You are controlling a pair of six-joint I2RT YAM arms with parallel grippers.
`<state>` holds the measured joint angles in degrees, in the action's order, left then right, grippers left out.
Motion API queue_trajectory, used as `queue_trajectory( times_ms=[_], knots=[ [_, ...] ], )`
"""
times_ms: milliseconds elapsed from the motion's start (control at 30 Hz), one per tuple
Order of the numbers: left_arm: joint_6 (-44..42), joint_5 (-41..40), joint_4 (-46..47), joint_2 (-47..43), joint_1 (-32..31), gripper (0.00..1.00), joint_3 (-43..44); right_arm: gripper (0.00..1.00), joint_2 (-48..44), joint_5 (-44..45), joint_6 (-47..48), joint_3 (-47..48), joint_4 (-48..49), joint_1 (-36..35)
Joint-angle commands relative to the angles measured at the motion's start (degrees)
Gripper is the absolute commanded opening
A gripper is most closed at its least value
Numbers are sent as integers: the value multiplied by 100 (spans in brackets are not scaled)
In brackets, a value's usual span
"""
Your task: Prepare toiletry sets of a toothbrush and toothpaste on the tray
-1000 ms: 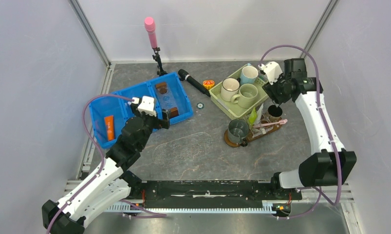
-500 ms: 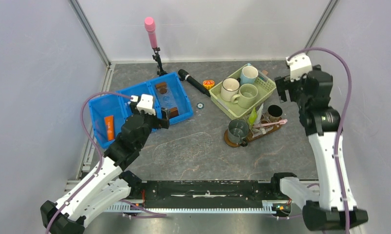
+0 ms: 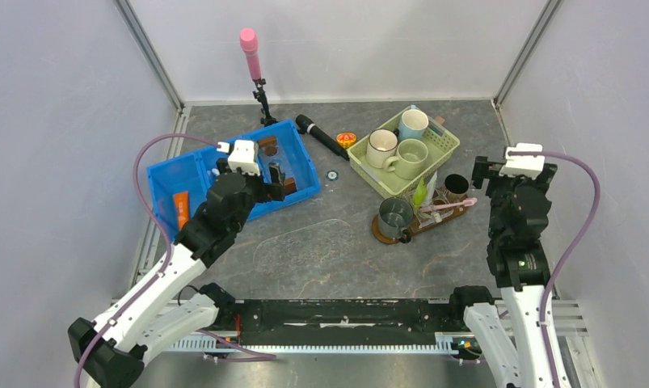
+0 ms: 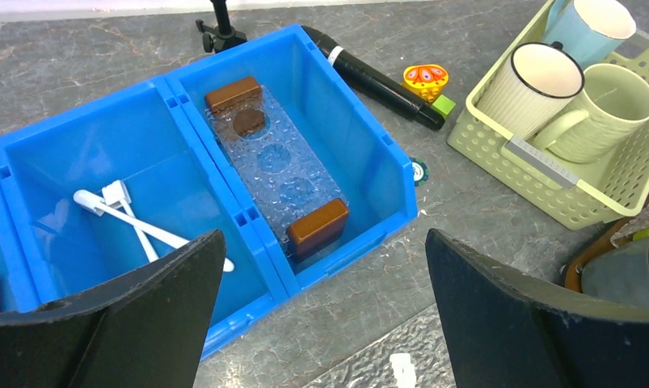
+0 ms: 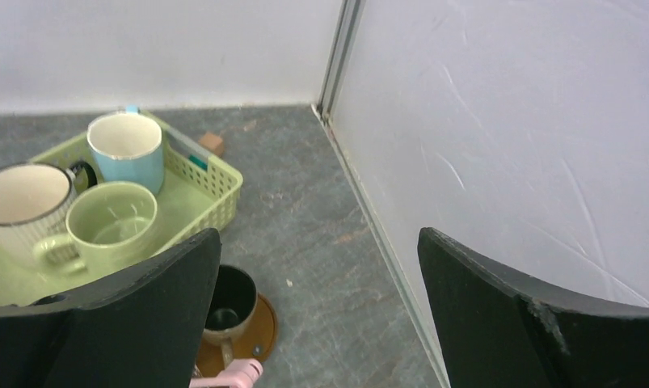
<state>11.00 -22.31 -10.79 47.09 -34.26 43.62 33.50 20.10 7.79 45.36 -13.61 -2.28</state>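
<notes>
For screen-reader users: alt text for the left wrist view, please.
The left gripper, jaws open wide, looks down on a blue bin holding two white toothbrushes in one compartment and a clear dimpled holder in the next; a pale green basket of three mugs sits to the right.

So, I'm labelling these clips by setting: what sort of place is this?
Probably a robot lab test cell, not a bathroom: plain white walls on aluminium framing enclose a grey tabletop, and props sit sorted in a blue bin and a green basket.
</notes>
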Motion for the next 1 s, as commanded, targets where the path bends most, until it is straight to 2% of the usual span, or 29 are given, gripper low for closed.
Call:
queue_trajectory(
  times_ms=[0, 67, 133, 367, 800, 967],
  knots=[
    [296, -208, -27, 220, 7, 100, 413, 98, -506, 275, 282, -605, 1391, -259],
    [318, -234, -46, 345, 45, 100, 491, 98, -932, 326, 430, -1050, 2038, -337],
    [347, -255, -45, 467, 84, 100, 548, 98, -1180, 255, 525, -1310, 2281, -371],
    [591, -403, -262, 686, 256, 100, 774, 98, -1032, 437, 811, -1095, 2005, -642],
    [771, -377, -1565, 127, 429, 100, 932, 98, -1070, -109, 420, -630, 1202, -717],
    [1117, -559, -1912, 82, 437, 100, 948, 98, -1069, 81, 562, -538, 1185, -1119]
  ],
)
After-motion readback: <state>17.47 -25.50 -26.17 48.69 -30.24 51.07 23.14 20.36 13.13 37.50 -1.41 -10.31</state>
